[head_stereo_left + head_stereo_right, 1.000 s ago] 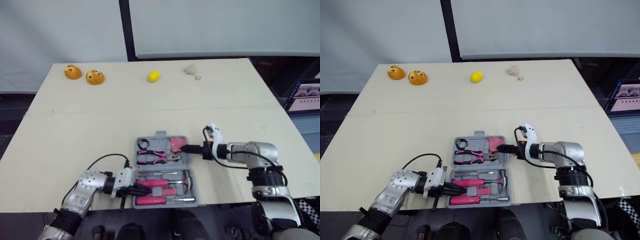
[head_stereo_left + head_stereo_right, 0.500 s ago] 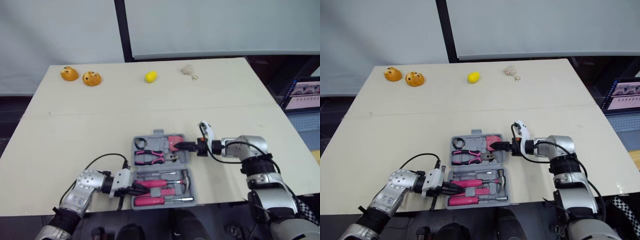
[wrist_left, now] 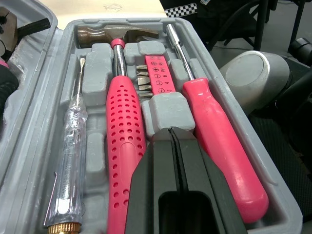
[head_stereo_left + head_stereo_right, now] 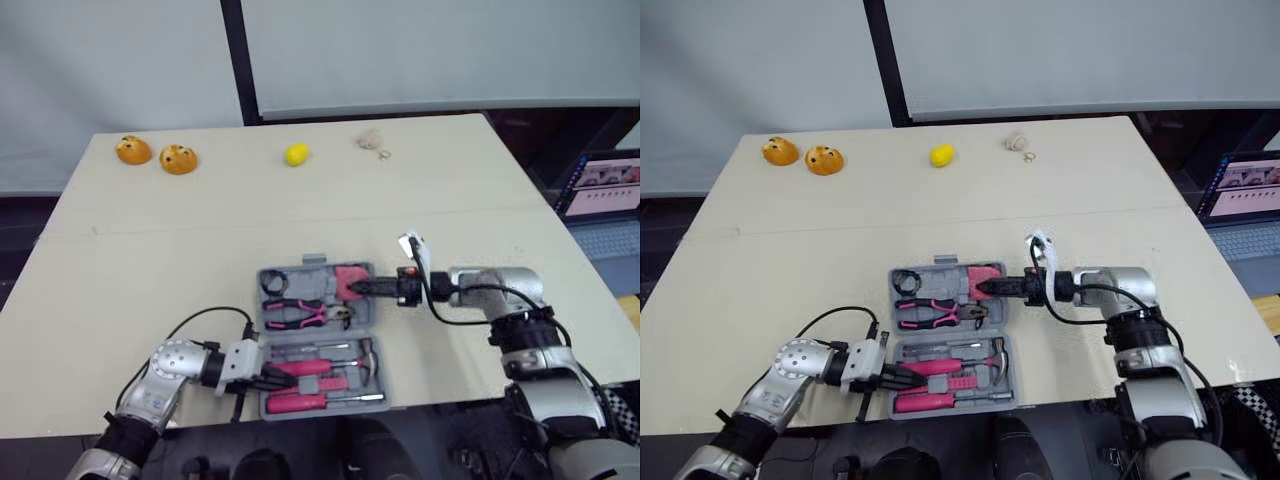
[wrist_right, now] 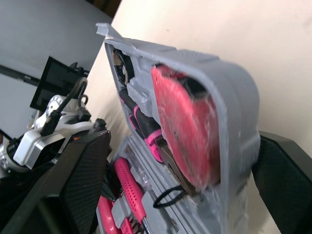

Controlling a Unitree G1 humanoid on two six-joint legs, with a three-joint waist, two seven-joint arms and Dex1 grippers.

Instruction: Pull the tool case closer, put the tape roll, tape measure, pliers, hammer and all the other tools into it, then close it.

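Observation:
The grey tool case [image 4: 262,300] lies open at the table's front edge. Its far half holds the black tape roll [image 4: 272,283], pink-handled pliers [image 4: 300,315] and pink tape measure [image 4: 345,278]. Its near half holds the hammer [image 3: 124,126], a pink screwdriver [image 3: 219,136] and a clear tester screwdriver [image 3: 68,151]. My right gripper [image 4: 360,288] reaches in from the right, one finger [image 5: 73,185] inside and one finger [image 5: 285,170] outside the far half's right edge, wide open. My left gripper [image 3: 176,134] is shut and empty, its tips resting on the near half's left end [image 4: 265,378].
Two orange round things [image 4: 133,150] [image 4: 178,158], a lemon [image 4: 296,154] and a small beige object [image 4: 372,138] sit along the table's far edge. A laptop [image 4: 605,180] stands off the table to the right. The case's near half reaches the front edge.
The head camera has shifted slightly. My right gripper has slid left, further over the far half's right edge and the tape measure. The left gripper has stayed put.

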